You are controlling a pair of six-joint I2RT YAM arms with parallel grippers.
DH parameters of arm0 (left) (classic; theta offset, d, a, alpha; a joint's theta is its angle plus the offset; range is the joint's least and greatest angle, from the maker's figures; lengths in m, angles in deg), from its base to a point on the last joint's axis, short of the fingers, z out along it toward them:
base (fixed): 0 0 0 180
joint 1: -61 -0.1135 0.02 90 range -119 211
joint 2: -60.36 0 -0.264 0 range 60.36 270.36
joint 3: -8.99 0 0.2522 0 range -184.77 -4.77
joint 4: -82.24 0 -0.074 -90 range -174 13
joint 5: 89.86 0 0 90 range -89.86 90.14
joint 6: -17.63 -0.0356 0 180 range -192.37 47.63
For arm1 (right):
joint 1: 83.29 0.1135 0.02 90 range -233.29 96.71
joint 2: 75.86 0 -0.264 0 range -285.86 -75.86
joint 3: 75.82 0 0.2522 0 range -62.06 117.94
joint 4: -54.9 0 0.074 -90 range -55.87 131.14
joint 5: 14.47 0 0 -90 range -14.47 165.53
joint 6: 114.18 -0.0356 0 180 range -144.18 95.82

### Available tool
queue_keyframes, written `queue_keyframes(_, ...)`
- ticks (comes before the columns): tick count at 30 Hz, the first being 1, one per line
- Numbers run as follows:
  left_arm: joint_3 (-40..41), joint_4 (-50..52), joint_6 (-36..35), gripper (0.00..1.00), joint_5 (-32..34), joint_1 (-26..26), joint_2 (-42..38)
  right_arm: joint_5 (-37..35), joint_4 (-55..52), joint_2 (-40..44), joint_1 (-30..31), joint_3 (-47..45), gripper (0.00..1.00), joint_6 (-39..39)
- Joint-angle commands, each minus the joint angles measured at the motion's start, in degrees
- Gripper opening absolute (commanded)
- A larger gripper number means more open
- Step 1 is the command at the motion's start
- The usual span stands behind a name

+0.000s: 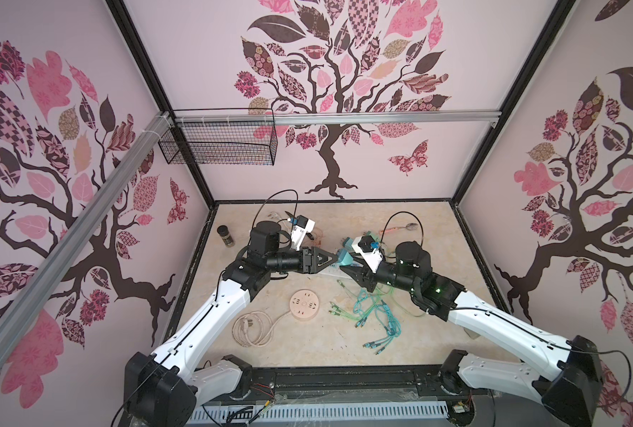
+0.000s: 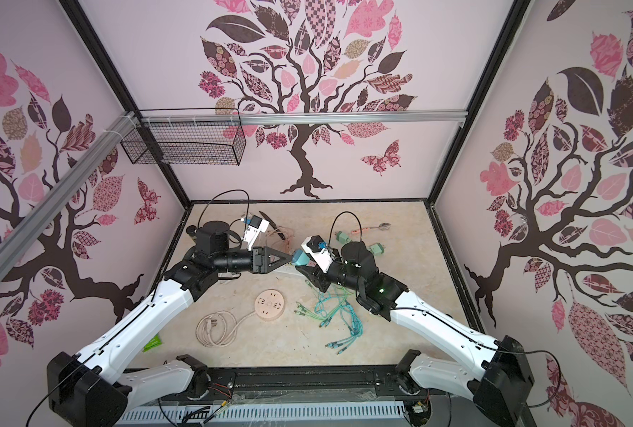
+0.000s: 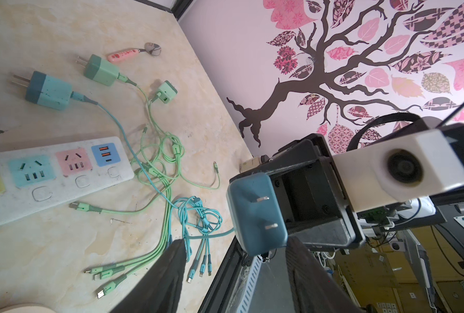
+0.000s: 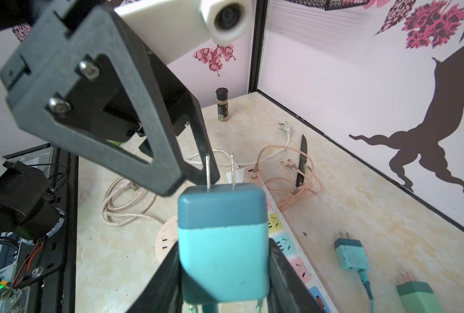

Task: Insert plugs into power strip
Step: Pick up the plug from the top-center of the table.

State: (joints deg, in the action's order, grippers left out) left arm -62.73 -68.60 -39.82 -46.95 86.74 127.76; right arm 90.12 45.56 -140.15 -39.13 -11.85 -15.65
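One plug (image 4: 222,238) in right pincer (image 4: 224,245)

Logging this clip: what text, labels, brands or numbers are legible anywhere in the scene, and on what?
Nothing can be read for certain.
Spice bottle: label print, too small to read.
Pink spoon handle: red markings, too blurred to read.
Power strip: no legible lettering shows.
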Motion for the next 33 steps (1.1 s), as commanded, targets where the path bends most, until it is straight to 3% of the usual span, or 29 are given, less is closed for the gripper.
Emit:
queue_keyframes(1,-1.38,-1.55,0.13,0.60,-1.55,0.44,-0.16,-1.44,0.63,-1.52,1.35,3.17,0.20,1.15)
queue_keyframes(17,-1.63,-1.44,0.68,0.41,-3.37,0.71,0.37,-5.40,-0.39,-4.25,4.51,5.58,0.19,3.55)
queue_keyframes(25,-1.64,-1.25,0.53,0.39,-3.90,0.88,0.72,-6.77,-1.17,-5.04,5.12,6.48,0.19,4.89)
queue_keyframes(33,-1.99,-0.81,0.01,0.23,-2.46,0.88,0.64,-7.53,-1.86,-4.76,5.23,5.86,0.23,5.48)
